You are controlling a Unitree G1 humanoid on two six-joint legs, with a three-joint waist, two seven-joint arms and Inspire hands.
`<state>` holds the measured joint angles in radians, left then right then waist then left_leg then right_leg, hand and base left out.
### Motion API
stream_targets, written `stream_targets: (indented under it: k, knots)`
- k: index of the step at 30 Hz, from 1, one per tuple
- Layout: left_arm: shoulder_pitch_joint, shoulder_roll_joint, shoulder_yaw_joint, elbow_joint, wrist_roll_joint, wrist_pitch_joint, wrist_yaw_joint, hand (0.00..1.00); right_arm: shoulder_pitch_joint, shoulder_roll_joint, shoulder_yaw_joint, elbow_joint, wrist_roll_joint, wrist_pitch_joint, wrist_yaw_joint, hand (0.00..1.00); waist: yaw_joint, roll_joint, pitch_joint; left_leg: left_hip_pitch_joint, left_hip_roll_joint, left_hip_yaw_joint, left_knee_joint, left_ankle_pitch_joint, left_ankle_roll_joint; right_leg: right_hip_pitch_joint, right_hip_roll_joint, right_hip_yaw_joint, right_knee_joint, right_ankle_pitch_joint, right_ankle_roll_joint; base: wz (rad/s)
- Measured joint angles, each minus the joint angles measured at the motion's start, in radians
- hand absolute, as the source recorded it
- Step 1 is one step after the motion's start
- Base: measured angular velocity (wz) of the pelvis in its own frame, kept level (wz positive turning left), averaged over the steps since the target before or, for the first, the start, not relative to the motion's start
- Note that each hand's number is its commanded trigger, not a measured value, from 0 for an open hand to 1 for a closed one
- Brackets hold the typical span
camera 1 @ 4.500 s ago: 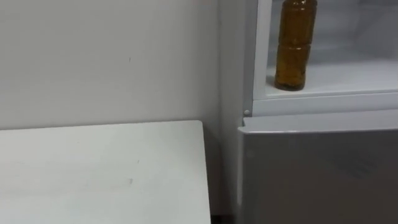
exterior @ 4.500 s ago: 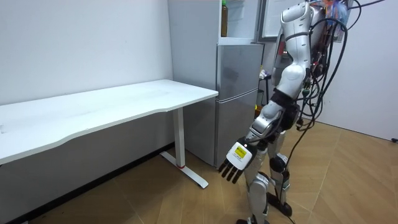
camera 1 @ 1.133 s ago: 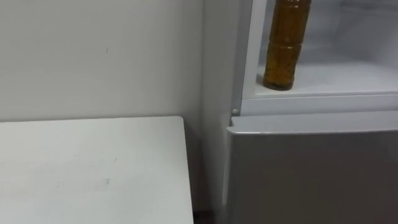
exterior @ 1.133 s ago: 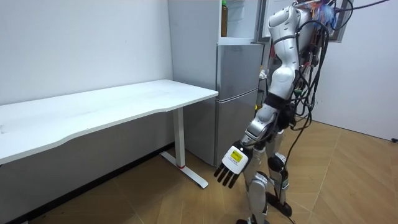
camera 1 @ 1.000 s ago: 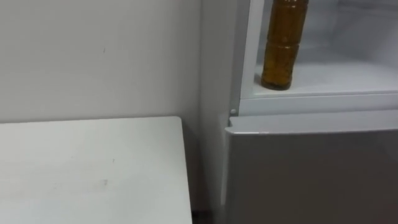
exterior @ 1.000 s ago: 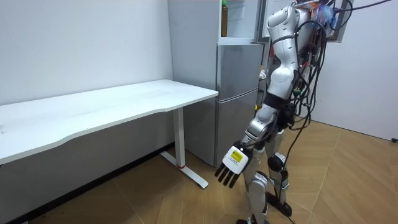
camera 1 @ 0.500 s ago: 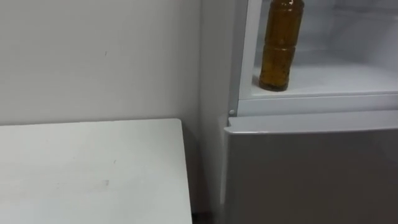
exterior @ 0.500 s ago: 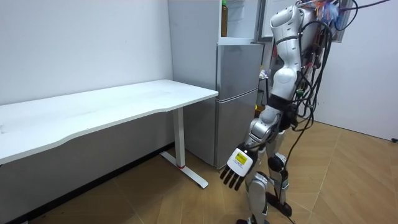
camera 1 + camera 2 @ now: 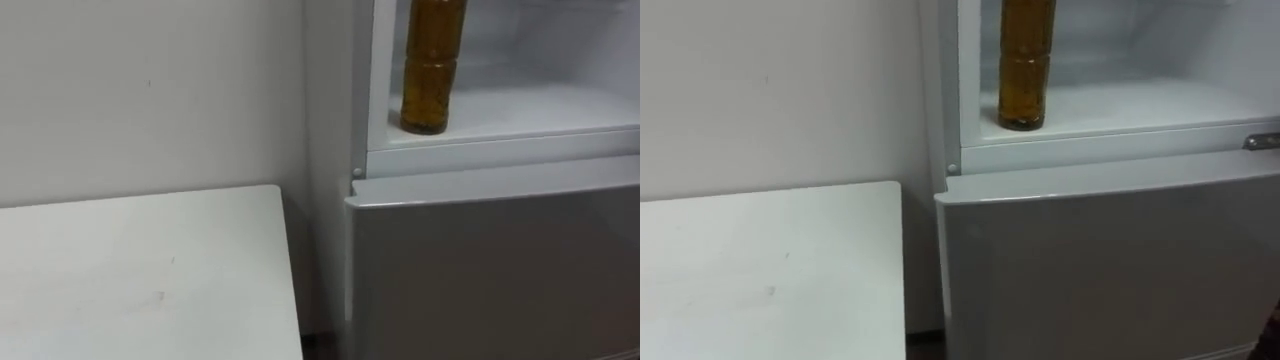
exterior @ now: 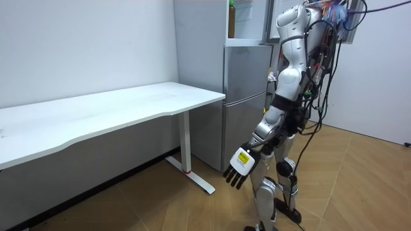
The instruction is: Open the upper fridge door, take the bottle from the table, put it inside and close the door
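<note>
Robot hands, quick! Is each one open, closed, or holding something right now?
Left robot hand: open, fingers straight, hanging down, holding nothing.
Right robot hand: cannot be told.

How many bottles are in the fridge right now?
1. The brown bottle stands upright on the shelf of the open upper fridge, near its left wall. More could be hidden further right or above.
</note>
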<state>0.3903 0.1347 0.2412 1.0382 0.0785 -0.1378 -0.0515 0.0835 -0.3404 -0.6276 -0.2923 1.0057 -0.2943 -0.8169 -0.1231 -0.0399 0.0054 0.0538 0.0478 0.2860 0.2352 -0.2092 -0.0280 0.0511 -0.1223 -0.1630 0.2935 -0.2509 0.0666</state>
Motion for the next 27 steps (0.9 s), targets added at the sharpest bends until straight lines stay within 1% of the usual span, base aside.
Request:
stream_targets:
  k: [2, 4, 5, 8, 10, 11, 13, 15, 18, 22, 25, 27]
  knots:
    - [-0.007, 0.002, 0.000, 0.019, -0.004, -0.002, 0.000, 0.00, 0.002, 0.007, 0.015, -0.005, -0.011, 0.000, 0.000, 0.00, 0.000, 0.000, 0.0001, 0.002, 0.000, 0.000, 0.001, 0.000, 0.000, 0.000, 0.000, 0.000, 0.002, -0.002, -0.001, -0.02]
    - [-0.011, 0.003, 0.000, 0.035, -0.005, -0.004, 0.000, 0.00, 0.010, 0.026, 0.028, -0.021, -0.032, 0.000, 0.000, 0.00, 0.002, -0.001, -0.0001, 0.006, 0.000, 0.000, 0.001, 0.000, 0.000, 0.000, -0.001, 0.001, 0.002, -0.004, -0.001, 0.00]
    - [-0.014, 0.003, 0.000, 0.044, -0.004, -0.004, 0.000, 0.00, 0.021, 0.039, 0.030, -0.041, -0.032, 0.000, 0.000, 0.00, 0.010, -0.002, -0.0002, 0.008, 0.001, 0.000, 0.000, 0.000, 0.000, 0.000, 0.000, 0.004, 0.006, -0.006, -0.002, -0.05]
    - [-0.014, 0.004, 0.000, 0.045, -0.003, -0.005, -0.001, 0.00, 0.037, 0.066, 0.041, -0.069, -0.032, -0.016, 0.000, 0.00, 0.018, -0.007, -0.0011, 0.011, 0.001, 0.000, 0.002, 0.000, 0.000, -0.001, 0.000, 0.007, 0.016, -0.009, -0.002, -0.01]
    - [-0.014, 0.005, -0.001, 0.045, 0.001, -0.006, -0.001, 0.00, 0.039, 0.074, 0.052, -0.074, -0.036, -0.029, 0.000, 0.00, 0.018, -0.007, -0.0012, 0.011, 0.001, 0.000, 0.004, 0.000, 0.000, -0.001, 0.000, 0.008, 0.016, -0.009, -0.003, 0.00]
    - [-0.015, 0.005, -0.001, 0.048, 0.002, -0.010, -0.001, 0.00, 0.044, 0.079, 0.059, -0.075, -0.050, -0.035, 0.000, 0.00, 0.021, -0.008, -0.0015, 0.011, 0.001, 0.000, 0.004, 0.000, 0.000, -0.001, 0.000, 0.008, 0.016, -0.009, -0.003, 0.00]
    - [-0.021, 0.007, -0.001, 0.065, 0.001, -0.019, -0.001, 0.00, 0.058, 0.085, 0.077, -0.076, -0.084, -0.037, 0.000, 0.00, 0.025, -0.008, -0.0015, 0.010, 0.001, 0.000, 0.005, 0.000, 0.000, -0.002, 0.000, 0.011, 0.016, -0.009, -0.003, 0.00]
    - [-0.029, 0.011, -0.008, 0.086, 0.001, -0.024, -0.001, 0.00, 0.063, 0.102, 0.100, -0.076, -0.132, -0.043, 0.000, 0.00, 0.026, -0.007, -0.0016, 0.008, 0.002, 0.001, 0.006, 0.000, 0.000, -0.005, 0.002, 0.012, 0.014, -0.008, -0.004, 0.00]
    - [-0.028, 0.011, -0.016, 0.088, 0.001, -0.028, -0.001, 0.00, 0.090, 0.106, 0.136, -0.087, -0.152, -0.062, 0.000, 0.00, 0.028, -0.006, -0.0024, 0.002, 0.003, 0.003, 0.006, 0.000, 0.000, -0.011, 0.002, 0.012, 0.015, -0.007, -0.005, -0.01]
    - [-0.030, 0.014, -0.031, 0.088, 0.000, -0.033, -0.001, 0.00, 0.099, 0.110, 0.180, -0.110, -0.152, -0.069, 0.000, 0.00, 0.029, -0.003, -0.0045, -0.009, 0.008, 0.007, 0.021, -0.001, 0.000, -0.018, 0.005, 0.015, 0.015, -0.003, -0.008, -0.03]
    - [-0.034, 0.014, -0.047, 0.092, 0.000, -0.039, -0.001, 0.00, 0.099, 0.110, 0.218, -0.117, -0.155, -0.081, 0.000, 0.00, 0.032, 0.003, -0.0077, -0.007, 0.010, 0.008, 0.022, -0.002, -0.001, -0.017, 0.006, 0.015, 0.017, -0.002, -0.009, 0.00]
    - [-0.044, 0.015, -0.053, 0.109, 0.000, -0.039, -0.001, 0.00, 0.104, 0.115, 0.245, -0.117, -0.183, -0.086, 0.000, 0.00, 0.036, 0.008, -0.0109, -0.007, 0.010, 0.008, 0.023, -0.002, 0.000, -0.017, 0.006, 0.015, 0.017, -0.001, -0.009, 0.00]
